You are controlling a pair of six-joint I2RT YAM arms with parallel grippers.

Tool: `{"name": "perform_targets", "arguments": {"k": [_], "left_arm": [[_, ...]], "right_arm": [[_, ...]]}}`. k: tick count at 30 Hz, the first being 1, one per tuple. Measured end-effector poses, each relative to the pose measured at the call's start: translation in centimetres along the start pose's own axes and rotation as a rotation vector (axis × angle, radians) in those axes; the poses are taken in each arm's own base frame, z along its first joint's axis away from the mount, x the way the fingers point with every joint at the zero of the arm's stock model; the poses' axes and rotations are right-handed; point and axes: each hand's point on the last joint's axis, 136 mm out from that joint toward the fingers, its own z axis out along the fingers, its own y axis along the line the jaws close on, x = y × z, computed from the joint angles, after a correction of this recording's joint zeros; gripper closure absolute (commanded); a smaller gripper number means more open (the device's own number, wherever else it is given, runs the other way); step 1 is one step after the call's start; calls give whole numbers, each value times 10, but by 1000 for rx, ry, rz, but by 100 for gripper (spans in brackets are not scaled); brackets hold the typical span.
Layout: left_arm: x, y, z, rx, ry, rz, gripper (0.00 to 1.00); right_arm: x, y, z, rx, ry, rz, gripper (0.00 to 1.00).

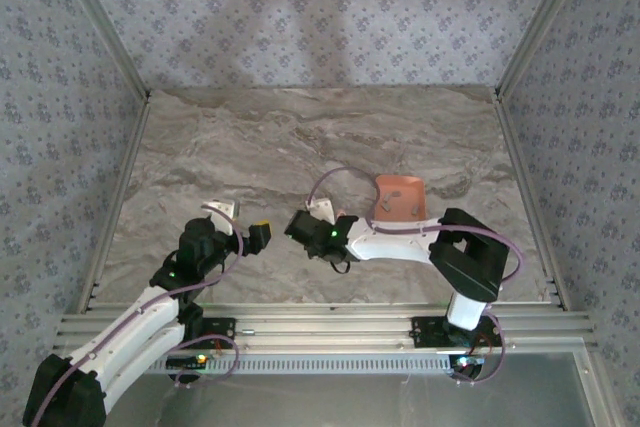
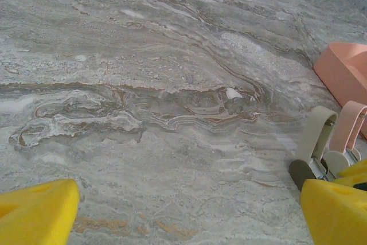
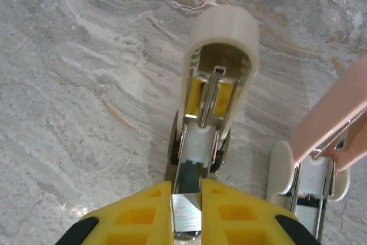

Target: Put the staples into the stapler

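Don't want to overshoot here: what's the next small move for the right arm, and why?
Probably ease the right gripper down so the staples clamped between its shut fingers settle into the open channel of the cream stapler just ahead. Its lid is already swung up, and the strip looks lined up with the channel.

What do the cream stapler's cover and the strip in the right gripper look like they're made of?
The cream stapler cover looks like moulded plastic, matt: smooth rounded end, even colour. The strip between the right gripper's fingers is bare metal, bright and reflective, probably staples.
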Motion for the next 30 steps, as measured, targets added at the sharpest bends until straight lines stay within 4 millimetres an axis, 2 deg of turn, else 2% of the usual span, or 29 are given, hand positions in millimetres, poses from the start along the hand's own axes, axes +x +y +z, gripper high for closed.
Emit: {"name": "perform_targets", "arguments": {"k": [11, 30], "left_arm": [[-1, -1, 0, 3, -8, 1, 2], [-4, -1, -1, 7, -19, 2, 2]], "right_arm": [[1, 3, -3, -7, -4, 7, 84], [1, -2, 4, -13, 23, 28, 84]]}}
